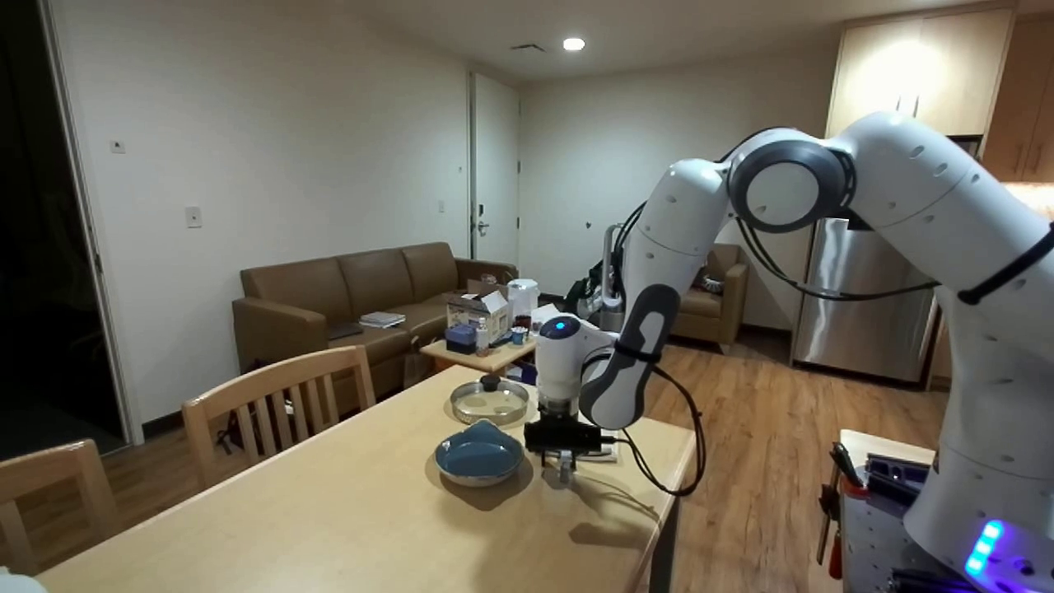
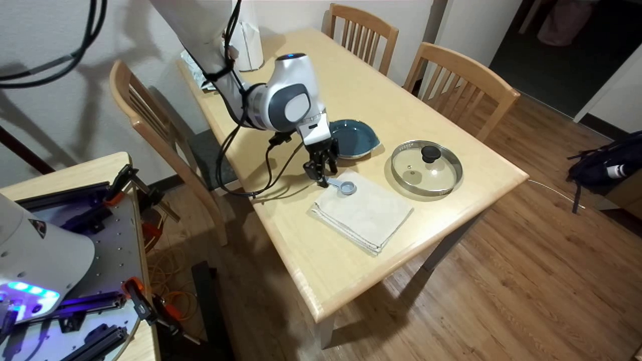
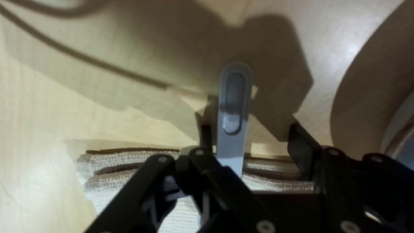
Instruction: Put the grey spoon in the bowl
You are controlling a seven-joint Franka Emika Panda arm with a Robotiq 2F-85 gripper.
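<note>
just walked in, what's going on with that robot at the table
A robot arm is lined up over a grey spoon, apparently to move it into the blue bowl. Its claw is open, with its fingers on either side of the handle, not yet closed on it. The spoon's scoop rests on a folded cloth, and the handle sticks out past the cloth's edge. The bowl stands close by on the table.

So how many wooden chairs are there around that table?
3 visible in an exterior view: one chair on the side of the table nearer the robot's base, a second chair and a third chair along the opposite side. More may be hidden.
</note>
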